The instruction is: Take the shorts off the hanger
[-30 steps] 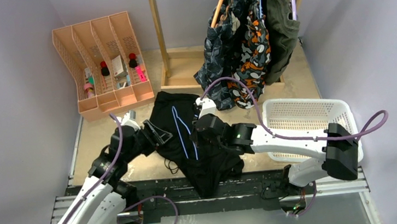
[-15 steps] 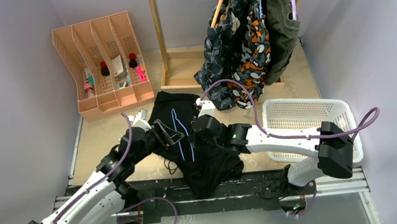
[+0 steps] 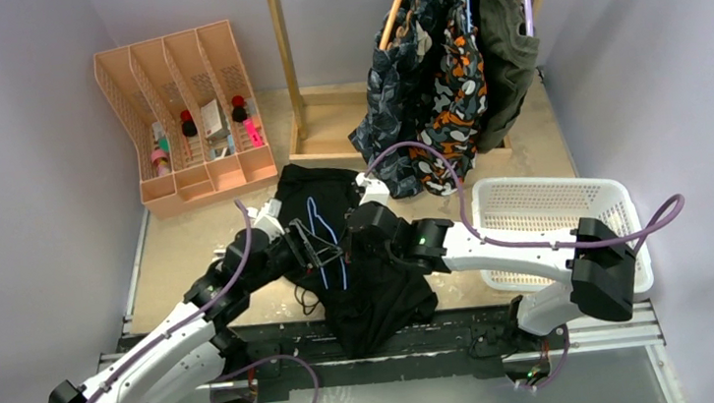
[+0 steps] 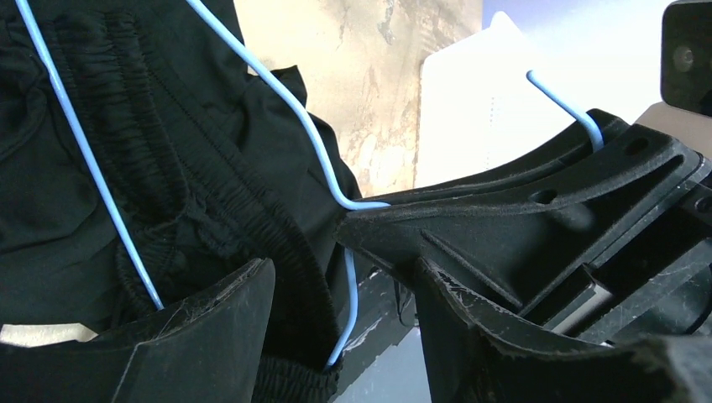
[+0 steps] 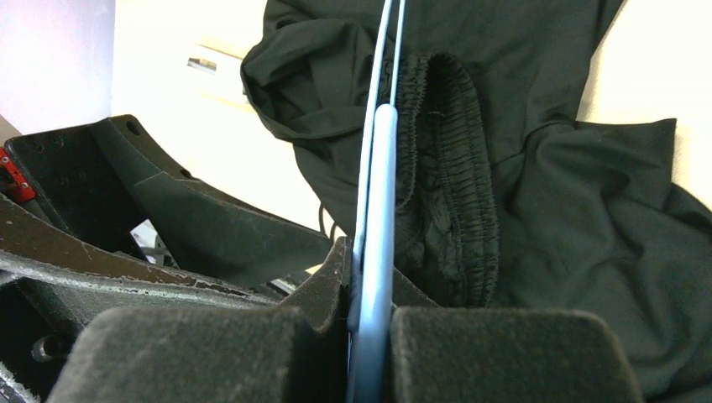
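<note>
Just left of the white basket (image 3: 557,186), on the table (image 3: 185,253), the black shorts (image 3: 372,294) lie crumpled, w/ a light-blue wire hanger (image 5: 375,210) threaded through the waistband. My R gripper (image 5: 369,332) reaches in from the basket side, jaws clenched on the hanger wire. My L gripper (image 4: 340,281) comes in from the side away from the basket. Its jaws stand apart, straddling the elastic waistband & one run of the wire, not pinching either. Behind the basket's left end, 3 more shorts hang on a wooden rack (image 3: 284,60): blue-grey patterned shorts (image 3: 391,104), orange camo shorts (image 3: 458,93), olive shorts (image 3: 506,49). Far left of the basket, at the table's back, stands a peach desk organiser (image 3: 157,166).
</note>
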Controlling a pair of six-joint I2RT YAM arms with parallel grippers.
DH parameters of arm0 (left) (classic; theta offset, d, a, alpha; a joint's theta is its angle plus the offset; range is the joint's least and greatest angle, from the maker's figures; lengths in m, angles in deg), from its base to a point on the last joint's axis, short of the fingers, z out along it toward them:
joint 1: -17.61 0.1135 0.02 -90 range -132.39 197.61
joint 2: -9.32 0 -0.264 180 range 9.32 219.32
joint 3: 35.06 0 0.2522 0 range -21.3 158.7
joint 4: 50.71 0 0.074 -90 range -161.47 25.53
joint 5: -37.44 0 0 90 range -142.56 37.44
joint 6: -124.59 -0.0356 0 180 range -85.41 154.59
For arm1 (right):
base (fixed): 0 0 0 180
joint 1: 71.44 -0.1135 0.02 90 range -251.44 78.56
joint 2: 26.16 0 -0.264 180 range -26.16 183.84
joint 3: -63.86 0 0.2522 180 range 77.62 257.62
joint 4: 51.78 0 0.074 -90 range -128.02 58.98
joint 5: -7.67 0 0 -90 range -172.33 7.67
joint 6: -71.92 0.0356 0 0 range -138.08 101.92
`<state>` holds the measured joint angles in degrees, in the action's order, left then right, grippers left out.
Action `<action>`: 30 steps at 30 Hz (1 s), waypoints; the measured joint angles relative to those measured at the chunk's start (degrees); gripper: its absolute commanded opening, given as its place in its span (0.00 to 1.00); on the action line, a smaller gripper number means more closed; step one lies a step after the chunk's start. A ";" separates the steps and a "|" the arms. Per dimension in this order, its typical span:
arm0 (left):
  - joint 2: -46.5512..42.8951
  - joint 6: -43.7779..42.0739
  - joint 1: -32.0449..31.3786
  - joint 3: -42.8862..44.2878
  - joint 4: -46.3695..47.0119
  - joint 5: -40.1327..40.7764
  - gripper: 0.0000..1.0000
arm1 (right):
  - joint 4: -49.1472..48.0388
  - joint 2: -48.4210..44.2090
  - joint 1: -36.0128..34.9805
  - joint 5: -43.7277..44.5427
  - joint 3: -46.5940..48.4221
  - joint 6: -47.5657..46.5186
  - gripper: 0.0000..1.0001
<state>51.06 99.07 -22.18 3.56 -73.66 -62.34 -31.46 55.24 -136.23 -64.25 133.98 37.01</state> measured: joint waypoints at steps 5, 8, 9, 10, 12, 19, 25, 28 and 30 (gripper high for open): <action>-4.02 -0.02 0.00 -1.60 -0.90 0.50 0.62 | -0.04 0.02 0.33 -1.29 0.00 1.07 0.00; -6.34 -0.26 -0.04 -1.68 -3.78 1.22 0.63 | -0.09 0.02 0.81 -1.38 0.00 1.55 0.00; -6.56 -0.44 -0.04 -1.68 -4.24 1.25 0.63 | -0.09 0.00 1.01 -1.53 0.00 1.70 0.00; -6.75 -0.57 -0.07 -1.68 -4.83 1.25 0.63 | -0.09 0.00 1.14 -1.60 0.00 1.84 0.00; -6.95 -0.76 -0.09 -1.68 -5.75 1.20 0.63 | -0.07 0.00 1.51 -2.10 0.00 2.01 0.00; -4.35 -1.07 -0.11 -1.99 -3.21 -2.89 0.63 | -0.07 0.00 1.97 -3.06 0.00 2.05 0.00; 1.90 -1.73 -1.95 -2.08 1.51 -7.39 0.52 | -0.13 0.00 2.21 -4.17 1.27 1.64 0.00; 2.89 -2.75 -2.12 -1.84 0.57 -7.02 0.44 | -0.57 0.00 2.21 -4.35 1.92 1.46 0.00; 3.17 -2.71 -2.14 -1.84 1.11 -7.10 0.38 | -0.59 0.02 2.23 -4.35 2.01 1.33 0.00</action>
<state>54.23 96.36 -24.32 1.72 -72.54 -69.45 -32.05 55.26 -134.00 -68.59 135.99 38.34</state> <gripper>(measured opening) 0.456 0.037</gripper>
